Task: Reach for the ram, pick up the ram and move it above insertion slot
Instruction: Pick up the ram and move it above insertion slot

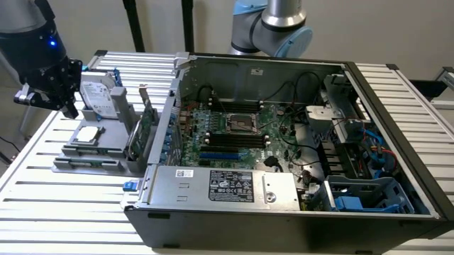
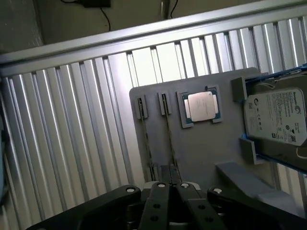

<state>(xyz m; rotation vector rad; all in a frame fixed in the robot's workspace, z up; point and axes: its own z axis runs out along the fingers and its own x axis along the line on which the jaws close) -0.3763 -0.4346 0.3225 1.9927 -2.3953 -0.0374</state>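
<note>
Nearest the exterior camera stands the open computer case (image 1: 212, 223), with its power supply (image 1: 227, 186) along the front wall. On the board inside, the insertion slot (image 1: 234, 139) is one of several parallel black sockets, just behind a shorter blue slot (image 1: 220, 156). A grey fixture tray (image 1: 64, 169) rests on the slatted tabletop (image 1: 64, 207) on the exterior view's left of the case. It carries a hard drive (image 1: 99, 95), a processor (image 1: 89, 134) and an upright green card (image 1: 145, 127). The ram (image 1: 89, 151) sits on edge in a long holder at the tray's near end, just in front of the processor. The tool (image 1: 53, 106) hangs above the tray's near end, away from the hard drive. It is clear of the ram and well apart from the case. In the wrist view, the tool (image 2: 170, 175) is nearest the lens. Its fingers (image 2: 160, 201) are drawn narrow, close together, and nothing is held between them. The ram (image 2: 169, 134) appears as a thin line running from its end clip toward the fingertips, roughly in line with them and not touched. A second stick (image 2: 146, 139) lies parallel to it, on the side away from the processor (image 2: 201, 106). The hard drive (image 2: 276, 117) sits beyond the processor on the same tray (image 2: 206, 148).
</note>
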